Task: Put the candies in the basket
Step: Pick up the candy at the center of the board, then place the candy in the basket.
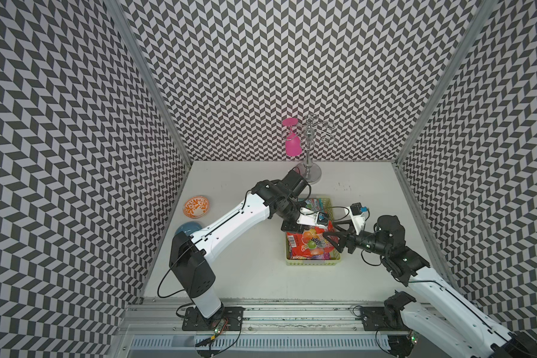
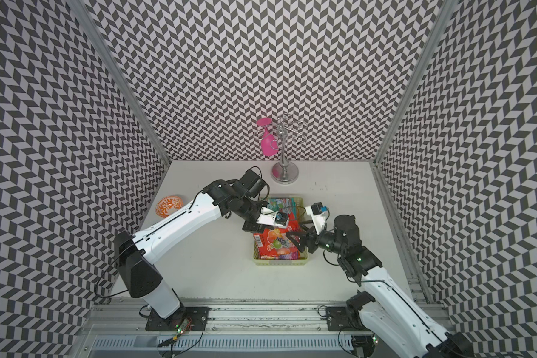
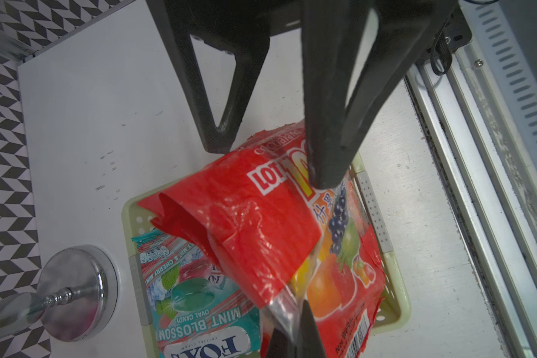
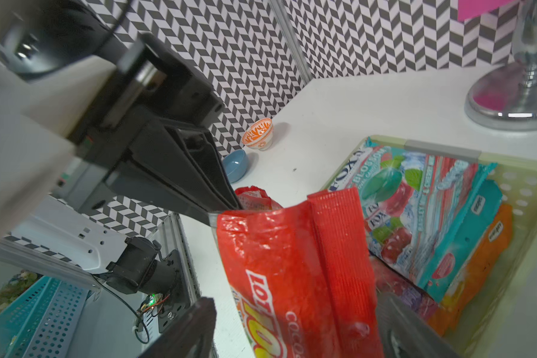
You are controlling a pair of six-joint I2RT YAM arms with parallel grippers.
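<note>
left hand (image 4: 234, 207) clamped on glossy red plastic candy bag (image 4: 276, 254), right hand (image 3: 270, 161) apart; i'd lower it flat into pale green perforated plastic basket (image 1: 313, 264).

Red candy bag (image 3: 255, 223): white-boxed "LOT", then yellow "10", the rest covered. Small white "COCO…" along the top edge. Chinese characters beside the fruit picture. "Net Weight" by a barcode, figures too small to read.

Teal candy bag (image 3: 180, 294): "FOX'S", "CRYSTAL CLEAR", "MINT BLOSSOM", "OVAL CANDY".

Right wrist view: "LOT" and "COCO" legible again on the red candy bag (image 4: 279, 263).
</note>
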